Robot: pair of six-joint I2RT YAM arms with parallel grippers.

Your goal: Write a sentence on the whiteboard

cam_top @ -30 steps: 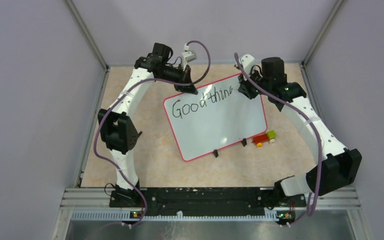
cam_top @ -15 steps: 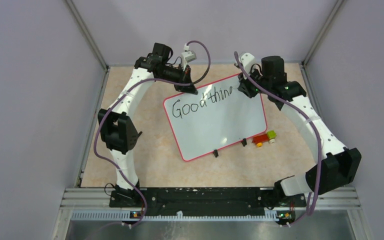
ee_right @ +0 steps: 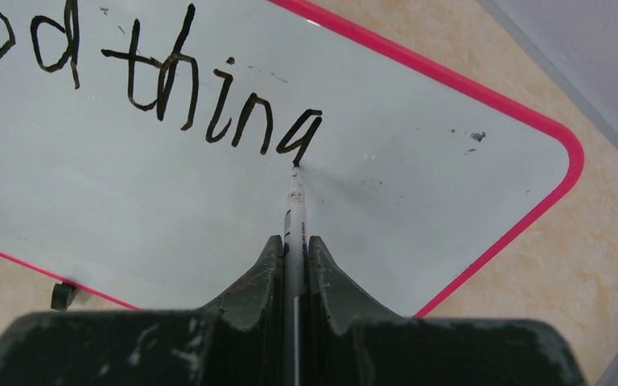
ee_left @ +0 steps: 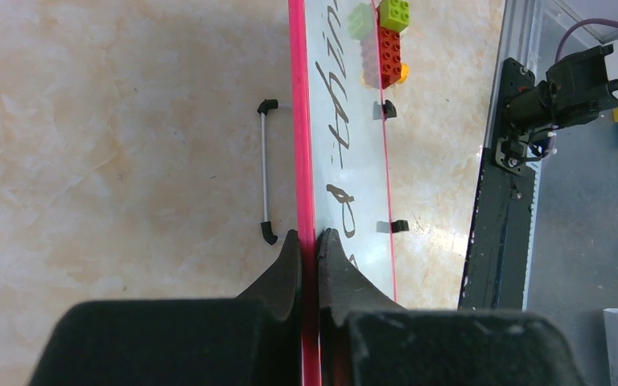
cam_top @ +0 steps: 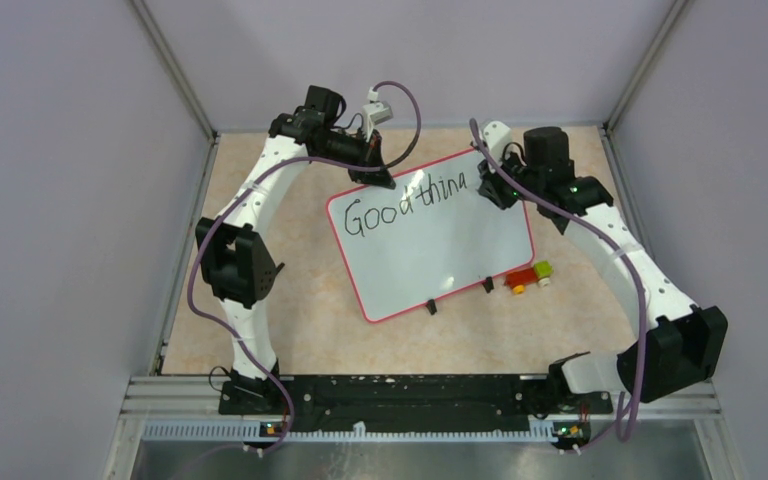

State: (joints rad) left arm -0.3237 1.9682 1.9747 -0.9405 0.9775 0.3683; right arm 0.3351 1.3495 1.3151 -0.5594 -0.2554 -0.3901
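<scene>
I see the glossy white, red-framed rectangular whiteboard (cam_top: 430,255) sitting askew between my two arms. My left gripper (ee_left: 309,240) is clenched on the whiteboard's far red edge. My right gripper (ee_right: 294,245) grasps a thin white marker (ee_right: 294,205). Its tip touches the whiteboard at the last letter of the black handwritten sentence (cam_top: 405,205), near the far right corner. Red, yellow and green toy bricks (cam_top: 527,276) sit just beside the whiteboard's near right corner.

White arms (cam_top: 260,190), black joints (cam_top: 238,265), purple cables (cam_top: 418,118)
</scene>
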